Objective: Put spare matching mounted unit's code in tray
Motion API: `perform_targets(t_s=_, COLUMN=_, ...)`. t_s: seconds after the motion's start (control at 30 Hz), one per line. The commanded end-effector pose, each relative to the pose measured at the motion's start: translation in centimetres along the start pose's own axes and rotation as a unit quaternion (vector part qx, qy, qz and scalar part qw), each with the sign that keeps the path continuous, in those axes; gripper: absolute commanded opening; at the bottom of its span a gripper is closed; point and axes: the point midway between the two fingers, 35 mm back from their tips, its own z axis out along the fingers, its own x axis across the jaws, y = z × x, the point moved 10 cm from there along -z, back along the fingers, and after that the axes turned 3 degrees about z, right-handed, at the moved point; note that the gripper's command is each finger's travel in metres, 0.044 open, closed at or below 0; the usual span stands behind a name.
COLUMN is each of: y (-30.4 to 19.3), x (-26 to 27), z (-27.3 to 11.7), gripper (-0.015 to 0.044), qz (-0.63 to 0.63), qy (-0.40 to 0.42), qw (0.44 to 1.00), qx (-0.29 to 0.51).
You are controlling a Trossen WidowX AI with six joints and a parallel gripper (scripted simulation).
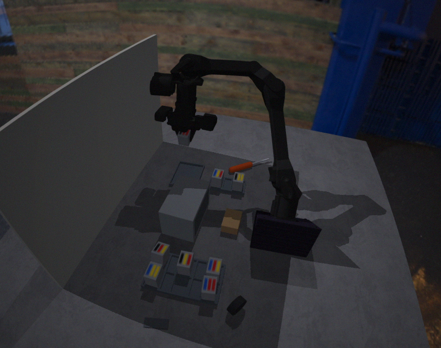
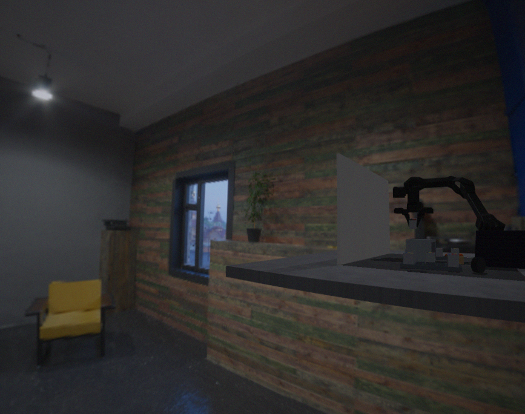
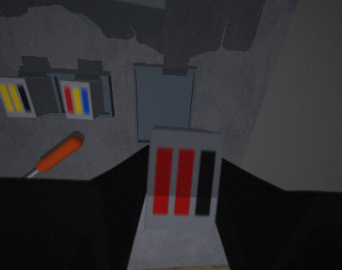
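Note:
My gripper (image 1: 183,136) (image 2: 413,221) (image 3: 175,152) is shut on a grey spare (image 1: 183,140) (image 2: 412,224) (image 3: 180,223). In the wrist view its label reads red, red, black from left to right. It hangs upright, high above the table near the far end of the tray (image 1: 187,174) (image 3: 164,103), which is shallow, blue-grey and empty. In the wrist view the spare overlaps the tray's lower edge. A large grey box (image 1: 181,207) (image 2: 419,246) stands in front of the tray; its side toward the panel, and any code there, is hidden.
A small rack (image 1: 227,184) beside the tray holds two spares. A larger rack (image 1: 170,281) in front holds several more. A tall pale panel (image 1: 100,142) (image 2: 360,213) (image 3: 306,118) stands at the left. An orange screwdriver (image 1: 240,167) (image 3: 61,154), a tan block (image 1: 231,220) and a dark disc (image 1: 236,305) lie around.

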Motion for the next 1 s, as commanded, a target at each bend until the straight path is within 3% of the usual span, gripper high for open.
perform_targets(t_s=0.0, y=0.0, x=0.0, z=0.5, gripper=0.0000, qz=-0.003, qy=0.001, qw=1.000, qx=0.002)
perform_targets(t_s=0.97, y=0.0, x=-0.4, z=2.8, gripper=0.0000, qz=-0.005, qy=0.003, qw=1.000, qx=0.002)
